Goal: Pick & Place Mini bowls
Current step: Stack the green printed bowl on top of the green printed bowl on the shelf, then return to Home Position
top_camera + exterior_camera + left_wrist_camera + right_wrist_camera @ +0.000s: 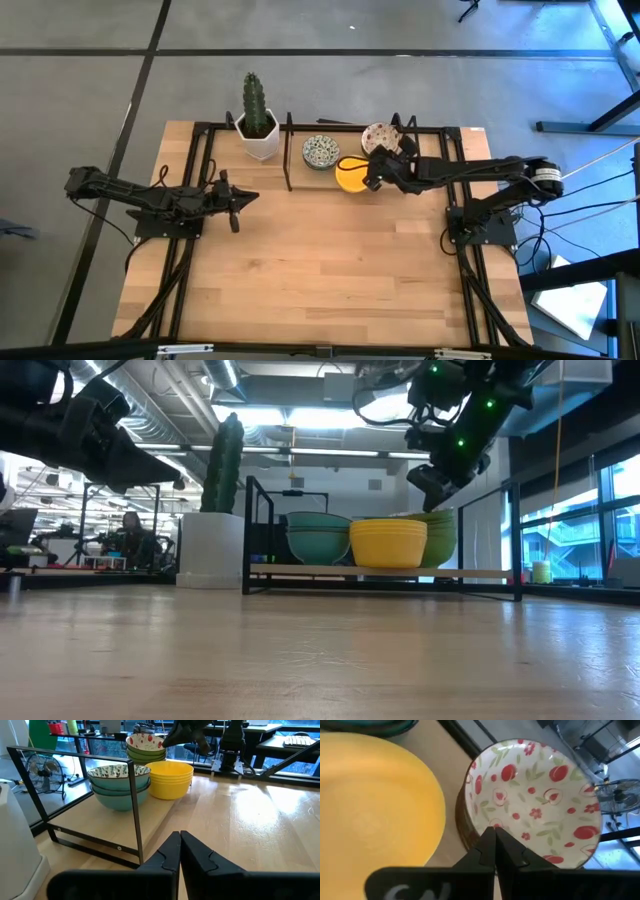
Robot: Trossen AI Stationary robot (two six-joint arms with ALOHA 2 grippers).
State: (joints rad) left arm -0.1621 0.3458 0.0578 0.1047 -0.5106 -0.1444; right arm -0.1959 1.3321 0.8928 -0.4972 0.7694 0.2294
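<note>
The mini bowls stand in stacks inside a black frame rack [290, 150] at the table's far edge. There is a blue-green patterned stack [321, 152], a yellow stack [348, 176] and a red-speckled white bowl [535, 800] on top of green ones [438, 535]. My right gripper [493, 831] is shut. It slants down over the gap between the yellow bowl [370, 805] and the speckled bowl, with its tips at the speckled bowl's rim. My left gripper [240, 197] waits shut at the table's left, above the wood, pointing at the rack. My right gripper's shut fingertips [487, 840] stand at the speckled bowl's rim [480, 827], on the side that faces the yellow stack. They come slanting down from the table's right. I cannot tell whether they touch the rim.
A white pot with a cactus [258, 125] stands left of the rack. The rack's black uprights [135, 815] and rails fence the bowls. Bare wooden tabletop [320, 260] stretches from the rack to the near edge. Each arm's base frame runs along its side of the table.
</note>
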